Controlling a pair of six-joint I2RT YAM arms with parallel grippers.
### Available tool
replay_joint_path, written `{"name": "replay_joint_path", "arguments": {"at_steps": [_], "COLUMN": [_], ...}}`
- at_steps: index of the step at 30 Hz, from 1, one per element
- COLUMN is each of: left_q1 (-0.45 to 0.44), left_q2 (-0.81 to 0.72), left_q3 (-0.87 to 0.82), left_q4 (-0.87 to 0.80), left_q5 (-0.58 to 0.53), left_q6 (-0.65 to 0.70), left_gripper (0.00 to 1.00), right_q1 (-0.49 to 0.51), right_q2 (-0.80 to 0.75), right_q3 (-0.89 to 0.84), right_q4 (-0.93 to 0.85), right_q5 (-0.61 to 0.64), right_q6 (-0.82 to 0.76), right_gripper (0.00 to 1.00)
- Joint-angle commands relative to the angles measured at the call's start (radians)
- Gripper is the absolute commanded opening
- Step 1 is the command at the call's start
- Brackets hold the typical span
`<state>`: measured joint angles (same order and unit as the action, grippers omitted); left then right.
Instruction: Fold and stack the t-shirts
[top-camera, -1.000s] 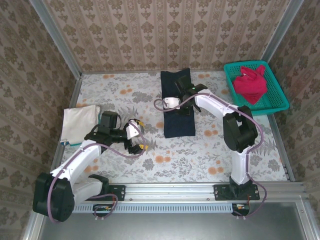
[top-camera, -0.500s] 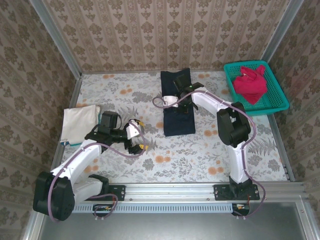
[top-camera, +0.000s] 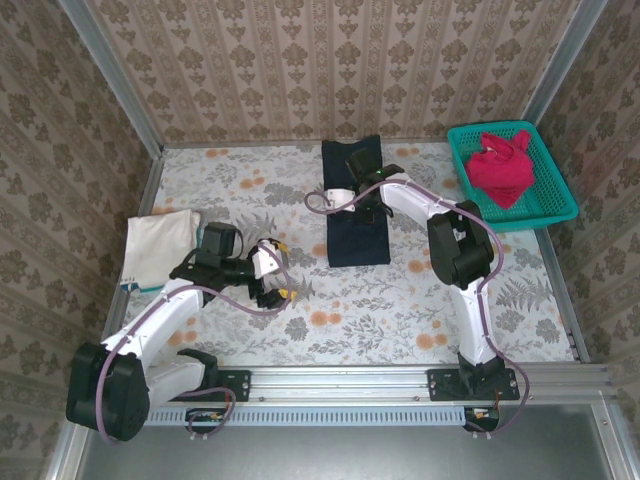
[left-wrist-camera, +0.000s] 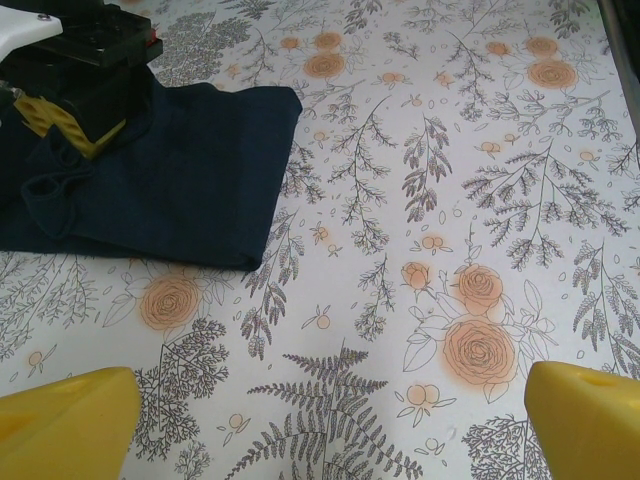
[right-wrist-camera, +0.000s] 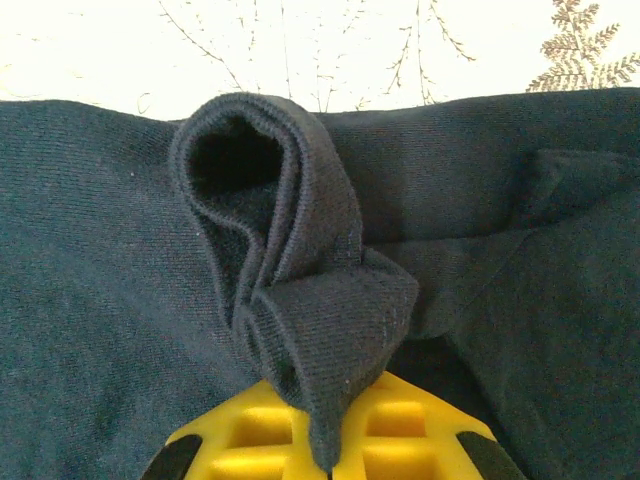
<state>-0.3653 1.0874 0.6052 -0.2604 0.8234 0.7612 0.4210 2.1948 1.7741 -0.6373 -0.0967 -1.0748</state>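
Still clenches a bunched fold of the navy shirt (right-wrist-camera: 300, 300) in the right gripper (right-wrist-camera: 325, 440), far-centre of the table (top-camera: 400, 310), elbow swung closer in than a second ago and the near hem drawn slightly back. Keeps the left gripper (left-wrist-camera: 320, 420) spread wide, unmoved, right of the white shirt (top-camera: 160, 247) at the left edge. Leaves the red shirt (top-camera: 500, 165) in the basket (top-camera: 560, 205).

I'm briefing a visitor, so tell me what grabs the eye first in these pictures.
The right hand is shut on a bunched fold of the dark navy cloth t-shirt, which lies in the middle. At the far right corner, a bright red cloth t-shirt sits crumpled in a teal plastic mesh basket. A cream-white cloth t-shirt lies folded at the left edge, near the open left hand.
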Motion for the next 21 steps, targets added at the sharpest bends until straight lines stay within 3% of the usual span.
{"name": "replay_joint_path", "arguments": {"at_steps": [1, 4, 6, 10, 14, 21], "left_q1": [0.006, 0.008, 0.008, 0.009, 0.009, 0.012], "left_q2": [0.009, 0.011, 0.011, 0.008, 0.006, 0.008], "left_q3": [-0.001, 0.001, 0.002, 0.001, 0.001, 0.004], "left_q4": [-0.002, -0.003, -0.005, -0.005, -0.006, -0.003], "left_q5": [0.032, 0.036, 0.036, 0.036, 0.037, 0.046], "left_q6": [0.03, 0.03, 0.03, 0.03, 0.03, 0.03], "left_gripper": [1.0, 1.0, 1.0, 1.0, 1.0, 1.0], "right_q1": [-0.011, -0.011, -0.01, -0.013, -0.013, -0.016], "right_q2": [0.023, 0.026, 0.016, -0.052, -0.144, -0.195], "right_q3": [0.032, 0.03, 0.019, -0.045, -0.146, -0.277], "right_q4": [0.013, 0.03, 0.062, 0.207, 0.336, 0.426], "right_q5": [0.025, 0.023, 0.023, 0.04, 0.068, 0.106], "right_q6": [-0.002, 0.001, 0.014, 0.064, 0.104, 0.136], "right_gripper": [0.02, 0.19, 0.49, 0.79, 0.89, 0.93]}}
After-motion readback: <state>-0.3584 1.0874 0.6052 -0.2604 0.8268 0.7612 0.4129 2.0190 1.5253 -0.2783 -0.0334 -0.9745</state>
